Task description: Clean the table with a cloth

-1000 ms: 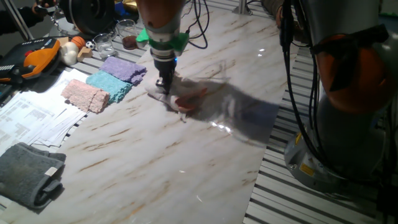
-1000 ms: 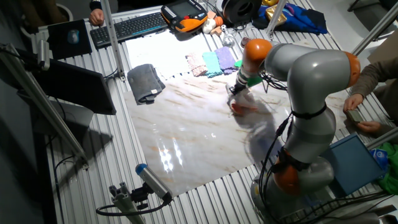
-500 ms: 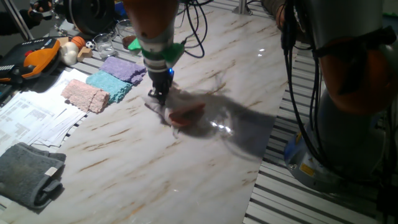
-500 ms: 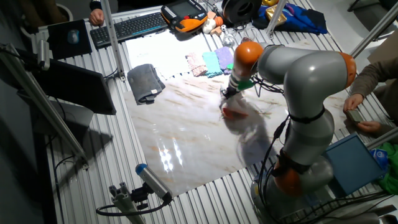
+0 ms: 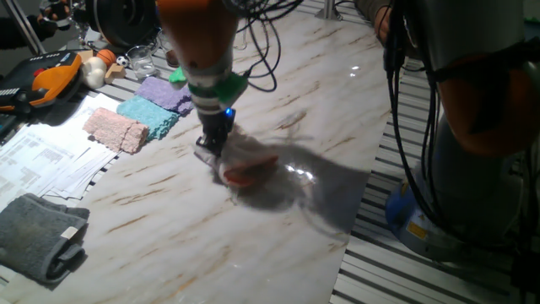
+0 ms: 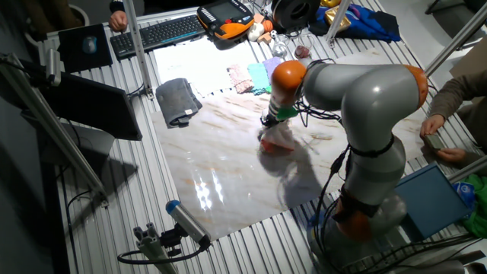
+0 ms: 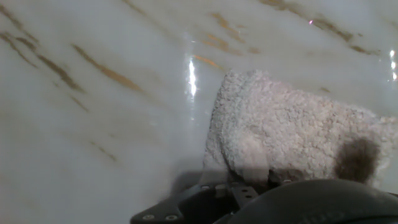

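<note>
The cloth (image 5: 245, 166) lies on the desk (image 5: 278, 245) near its middle, its length trailing away from the gripper (image 5: 208, 150), which is clenched on the cloth's near end and holds it a little off the desk. The hand view shows fluffy terry pile; the fixed views show its orange-red edge.

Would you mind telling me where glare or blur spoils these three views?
One fixed view: the pale pinkish-white fluffy towel with the orange-red edge is motion-smeared under the gripper. The other fixed view: bright glare patches on the white glossy marble-look tabletop. Hand view: the towel's pile is fairly sharp, the veined tabletop behind is soft, with a light streak.
</note>
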Controlling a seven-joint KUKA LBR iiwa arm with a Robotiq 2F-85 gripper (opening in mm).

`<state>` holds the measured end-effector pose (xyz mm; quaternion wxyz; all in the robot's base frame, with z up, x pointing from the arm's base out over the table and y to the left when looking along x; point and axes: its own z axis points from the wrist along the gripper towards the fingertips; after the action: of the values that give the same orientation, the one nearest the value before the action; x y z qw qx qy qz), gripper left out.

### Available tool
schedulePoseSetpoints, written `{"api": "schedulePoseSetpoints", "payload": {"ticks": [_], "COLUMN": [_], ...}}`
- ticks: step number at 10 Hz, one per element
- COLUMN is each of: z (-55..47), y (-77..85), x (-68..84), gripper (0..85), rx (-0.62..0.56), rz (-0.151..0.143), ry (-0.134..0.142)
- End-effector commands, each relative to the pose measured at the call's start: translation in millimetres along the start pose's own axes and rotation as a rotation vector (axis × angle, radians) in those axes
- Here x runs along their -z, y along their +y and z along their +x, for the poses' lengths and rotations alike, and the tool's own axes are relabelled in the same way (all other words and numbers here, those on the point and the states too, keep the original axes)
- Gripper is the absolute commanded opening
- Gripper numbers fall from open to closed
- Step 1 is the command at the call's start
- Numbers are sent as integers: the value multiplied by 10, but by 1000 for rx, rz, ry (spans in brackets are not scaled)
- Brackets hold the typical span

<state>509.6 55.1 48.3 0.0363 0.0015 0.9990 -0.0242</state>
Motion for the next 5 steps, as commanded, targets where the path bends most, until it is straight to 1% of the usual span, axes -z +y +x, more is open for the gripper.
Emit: {"api": "schedulePoseSetpoints", "payload": {"ticks": [1, 3, 4, 5], "z": [-39, -121, -149, -166], "y": [-153, -477, -611, -735], "x": [6, 42, 45, 35], "gripper": [0, 0, 0, 0], "rx": [34, 94, 115, 137], "rz": [-4, -6, -8, -1], "ry": [0, 3, 3, -3]}}
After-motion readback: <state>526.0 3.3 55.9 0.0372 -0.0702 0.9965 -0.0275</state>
